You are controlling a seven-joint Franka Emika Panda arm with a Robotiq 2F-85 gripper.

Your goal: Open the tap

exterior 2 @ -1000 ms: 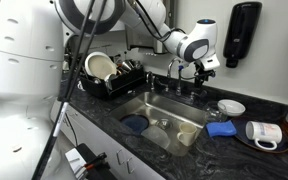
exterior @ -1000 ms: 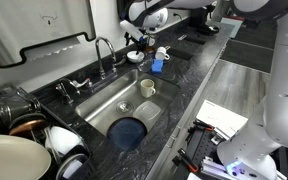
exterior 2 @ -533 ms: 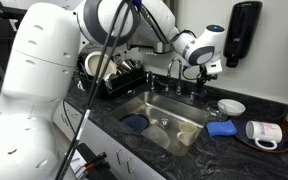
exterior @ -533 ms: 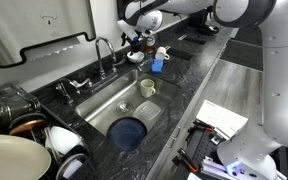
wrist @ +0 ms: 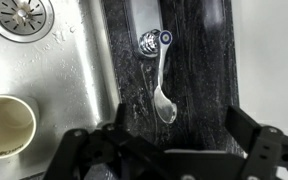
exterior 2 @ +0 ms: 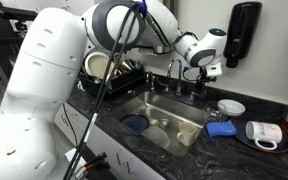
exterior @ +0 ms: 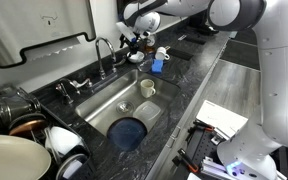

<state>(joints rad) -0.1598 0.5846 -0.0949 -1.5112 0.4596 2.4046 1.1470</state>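
Note:
The tap (exterior: 105,52) is a slim chrome gooseneck behind the steel sink (exterior: 112,104); it also shows in the other exterior view (exterior 2: 172,72). My gripper (exterior: 135,41) hangs just beside the tap over the back counter, as the exterior view from the opposite side shows too (exterior 2: 200,72). In the wrist view a chrome lever handle (wrist: 161,78) with a spoon-shaped end lies on the dark counter, just ahead of my gripper (wrist: 174,152). The jaws are spread wide and empty, not touching the lever.
A cream mug (exterior: 147,88) and a blue plate (exterior: 129,132) sit in the sink. A blue sponge (exterior: 156,66) lies on the counter near the gripper. A dish rack (exterior 2: 111,76) stands beside the sink. A white mug (exterior 2: 263,132) and a bowl (exterior 2: 231,107) are on the counter.
My gripper has shifted slightly closer to the tap. The jaws stay open and nothing else has moved.

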